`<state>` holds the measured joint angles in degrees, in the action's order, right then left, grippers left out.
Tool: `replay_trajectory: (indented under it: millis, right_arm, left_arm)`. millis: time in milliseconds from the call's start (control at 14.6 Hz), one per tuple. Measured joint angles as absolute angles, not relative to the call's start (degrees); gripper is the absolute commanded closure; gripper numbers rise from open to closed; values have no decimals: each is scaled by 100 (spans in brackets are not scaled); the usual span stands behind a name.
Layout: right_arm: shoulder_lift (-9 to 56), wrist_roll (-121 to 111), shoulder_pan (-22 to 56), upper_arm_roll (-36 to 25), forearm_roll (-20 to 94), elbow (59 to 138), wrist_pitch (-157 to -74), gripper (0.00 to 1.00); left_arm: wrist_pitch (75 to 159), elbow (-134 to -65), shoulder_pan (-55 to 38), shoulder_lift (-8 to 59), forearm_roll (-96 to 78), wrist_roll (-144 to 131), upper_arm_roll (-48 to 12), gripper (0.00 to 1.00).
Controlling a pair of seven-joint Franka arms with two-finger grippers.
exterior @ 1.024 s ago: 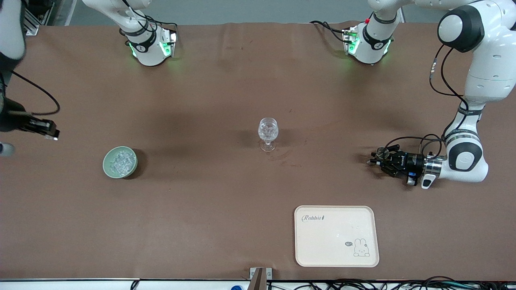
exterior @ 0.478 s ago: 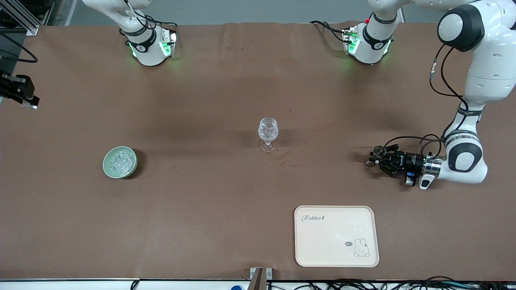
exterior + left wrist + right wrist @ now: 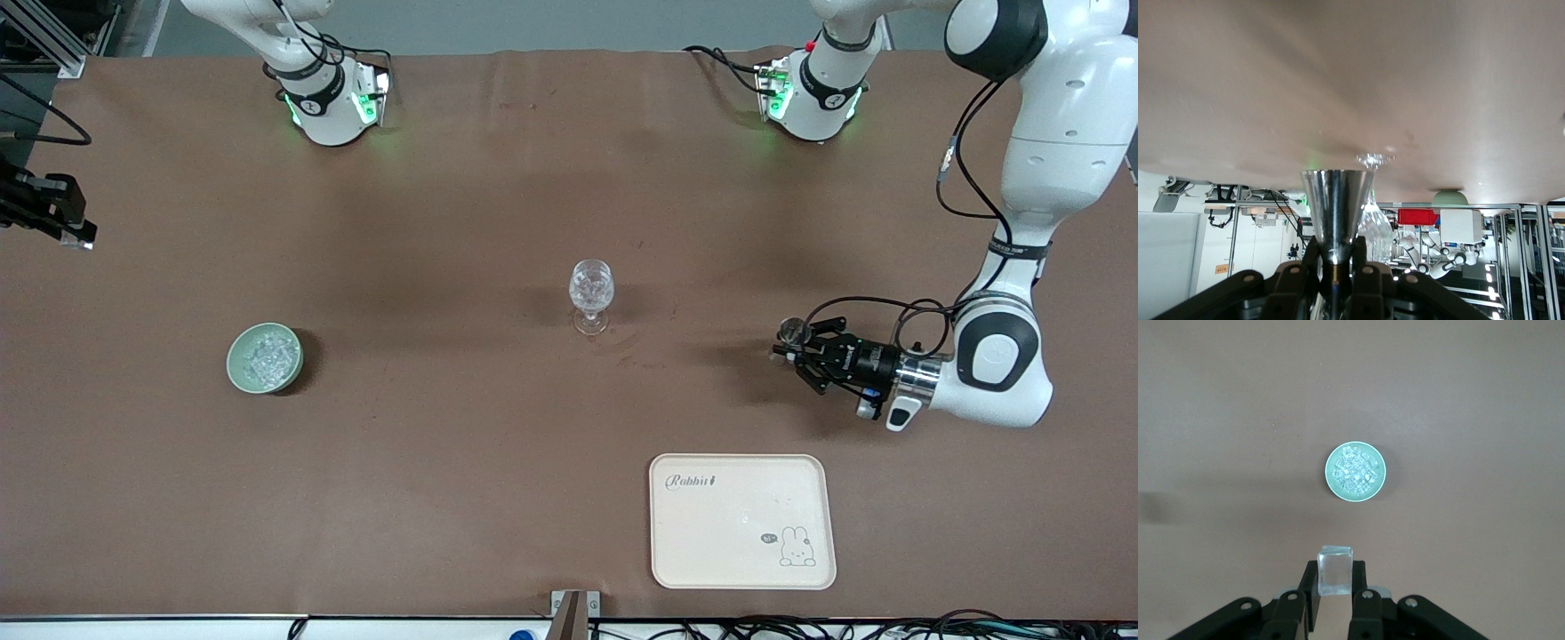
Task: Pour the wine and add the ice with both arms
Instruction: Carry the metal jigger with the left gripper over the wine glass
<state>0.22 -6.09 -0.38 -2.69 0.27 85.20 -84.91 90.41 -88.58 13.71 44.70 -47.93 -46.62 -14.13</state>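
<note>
A clear wine glass [image 3: 591, 297] stands at the table's middle, and its bowl glitters. A green bowl [image 3: 265, 357] of ice [image 3: 267, 356] sits toward the right arm's end. My left gripper [image 3: 791, 345] lies sideways low over the table toward the left arm's end. It is shut on a shiny metal measuring cup [image 3: 789, 331], whose cone [image 3: 1336, 207] points at the glass [image 3: 1373, 223]. My right gripper [image 3: 78, 233] is high over the table's edge at the right arm's end. It is shut on a clear ice cube [image 3: 1335, 570], with the bowl [image 3: 1355, 471] below.
A cream tray [image 3: 742, 520] with a rabbit drawing lies near the front edge, nearer to the camera than the left gripper. The arm bases [image 3: 329, 98] stand along the table's back edge. Brown cloth covers the table.
My left gripper has moved toward the wine glass with the metal cup in it. My right gripper has risen from beside the bowl's end of the table.
</note>
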Motion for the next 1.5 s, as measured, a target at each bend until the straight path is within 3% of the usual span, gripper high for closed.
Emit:
replay_trajectory:
  millis: [888, 1502]
  right_arm:
    - [22, -695, -37, -270, 35, 8577, -8493, 94]
    - [22, -697, -38, -271, 37, 8598, -8497, 94]
  left_arm:
    - [10419, -8952, 1018, 4202, -4797, -6461, -2896, 99]
    - [11028, -9194, 212, 3707, -4333, -7142, -3040, 99]
